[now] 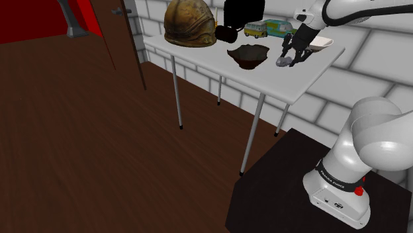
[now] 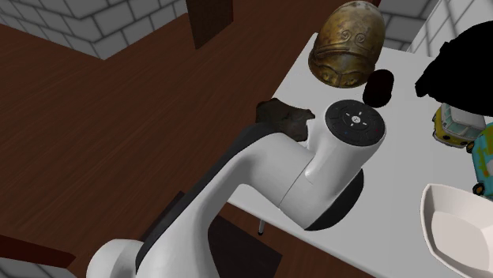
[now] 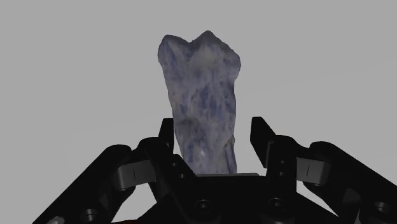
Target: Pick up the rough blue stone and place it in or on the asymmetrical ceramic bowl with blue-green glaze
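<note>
A rough blue-grey stone (image 3: 202,95) lies on the pale table (image 1: 198,58), near the table's edge on the shoulder view's right (image 1: 284,63). My gripper (image 3: 213,127) is down over the stone, open, with a finger on each side; a gap shows beside one finger, so the stone is not clasped. In the shoulder view the gripper (image 1: 291,57) stands just above the stone. The dark, lopsided bowl (image 1: 248,55) sits on the table a short way toward the shoulder view's left of the stone. It also shows past my arm in the second exterior view (image 2: 284,118).
A bronze helmet (image 1: 190,23), a black mug (image 1: 225,33), two toy vans (image 1: 268,29) and a black shape (image 1: 243,12) line the table's back. A white dish (image 1: 322,44) lies behind the gripper. The table edge is close to the stone.
</note>
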Motion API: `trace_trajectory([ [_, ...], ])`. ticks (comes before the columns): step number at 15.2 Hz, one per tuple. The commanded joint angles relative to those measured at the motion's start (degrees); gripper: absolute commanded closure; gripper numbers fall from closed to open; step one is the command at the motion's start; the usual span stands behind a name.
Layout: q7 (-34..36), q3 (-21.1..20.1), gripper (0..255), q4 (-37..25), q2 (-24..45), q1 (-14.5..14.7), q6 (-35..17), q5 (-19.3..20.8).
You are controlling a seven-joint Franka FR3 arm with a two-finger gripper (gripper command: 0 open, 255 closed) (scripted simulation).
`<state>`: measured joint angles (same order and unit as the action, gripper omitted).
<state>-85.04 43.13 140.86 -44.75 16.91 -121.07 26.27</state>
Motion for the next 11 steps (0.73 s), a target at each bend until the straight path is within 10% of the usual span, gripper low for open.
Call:
trace_trajectory([
  [1, 0.00, 0.04, 255, 0.12, 0.04, -0.01, 0.36, -0.01],
  [11, -0.04, -0.66, 255, -1.18, -0.12, 0.10, 1.86, -0.53],
])
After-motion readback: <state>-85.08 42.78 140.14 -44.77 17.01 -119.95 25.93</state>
